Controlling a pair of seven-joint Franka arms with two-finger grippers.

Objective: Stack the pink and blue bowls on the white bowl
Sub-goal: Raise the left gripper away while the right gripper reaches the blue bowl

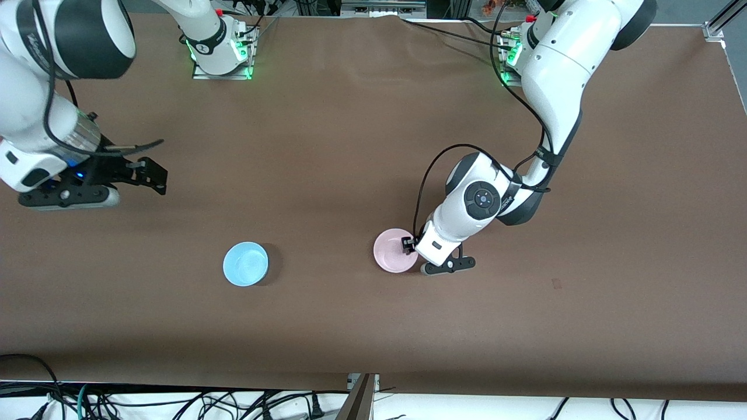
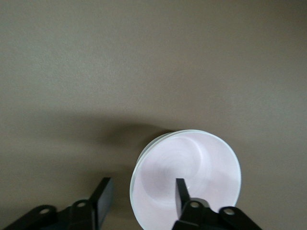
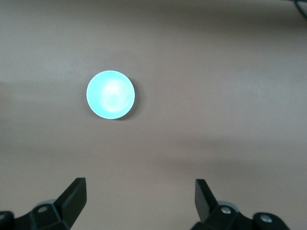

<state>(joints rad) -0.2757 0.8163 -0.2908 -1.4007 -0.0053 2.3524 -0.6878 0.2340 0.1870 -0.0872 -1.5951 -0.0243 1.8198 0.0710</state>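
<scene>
The pale pink bowl point(image 1: 392, 252) sits on the brown table near the middle. In the left wrist view point(image 2: 192, 163) a second pale rim point(image 2: 144, 155) shows just under its edge, which looks like the white bowl beneath it. The white bowl is otherwise hidden. My left gripper point(image 1: 408, 245) is open and low at the pink bowl's rim. One finger point(image 2: 181, 191) is inside the bowl and the other finger point(image 2: 101, 194) is outside it. The sky-blue bowl point(image 1: 245, 264) sits alone toward the right arm's end and also shows in the right wrist view point(image 3: 110, 94). My right gripper point(image 1: 156, 176) is open and empty, held above the table.
The brown table point(image 1: 373, 326) holds only the bowls. The arm bases point(image 1: 222, 52) stand along its edge farthest from the front camera. Cables lie off the table's near edge point(image 1: 175, 402).
</scene>
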